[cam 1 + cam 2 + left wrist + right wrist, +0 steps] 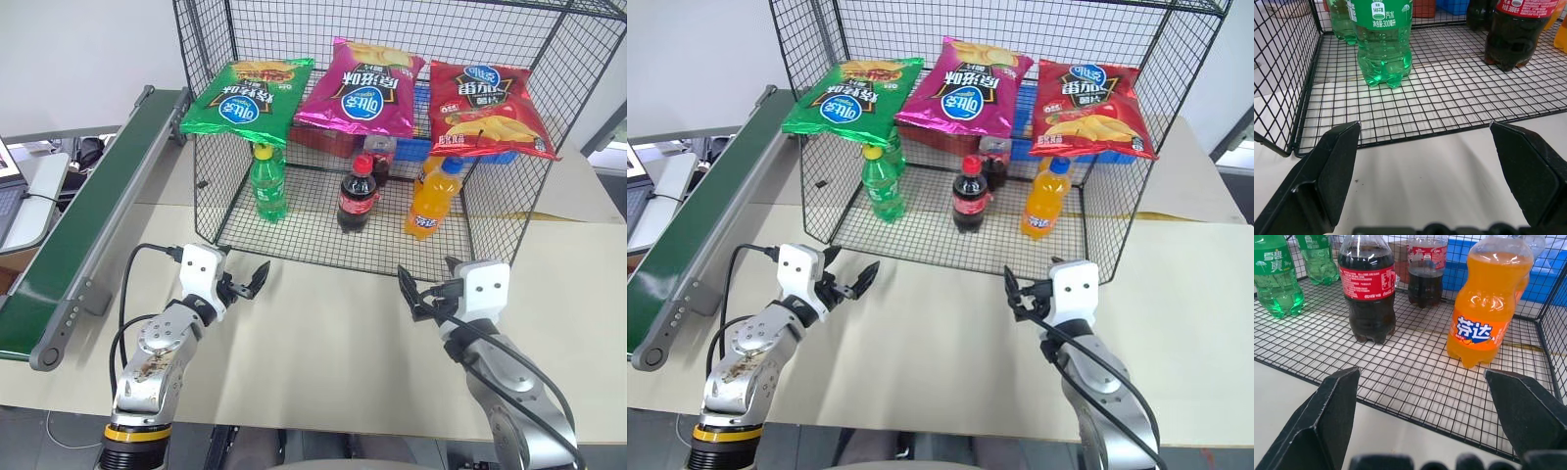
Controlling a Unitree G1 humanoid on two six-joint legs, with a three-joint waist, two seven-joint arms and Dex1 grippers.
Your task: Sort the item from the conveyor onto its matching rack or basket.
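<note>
- Beige worktop (313, 343) ran across the scene, white wall behind; the conveyor (88, 215), dark green belt with grey rails, ran along the robot's left side, nothing on the visible belt.
- Left claw (245, 284) hovered over the worktop near the cage's front left edge, fingers (1334, 171) spread wide, nothing between them.
- Right claw (419, 292) hovered over the worktop just before the cage's front right part, fingers (1327, 416) also spread wide, empty.
- The two claws were well apart, both pointing toward the cage.
- Black wire-mesh cage (294, 250) stood on the worktop past the claws, open toward the robot.
- On the mesh floor, left to right: green soda bottle (267, 182), cola bottle (357, 194), orange soda bottle (433, 198), all upright, apart from each other.
- The cola bottle, red cap and red label, dark liquid, stood in the middle of the floor, between the green and the orange one.
- A second cola bottle (1425, 269) stood just behind the front one; a second green bottle (1317, 257) stood behind the first green one.
- Blue bin (1459, 269) and red bin (328, 142) sat behind the cage.
- On the upper shelf, three crisp bags lay tilted: green bag (250, 93) left, magenta bag (361, 88) middle, red bag (485, 110) right.
</note>
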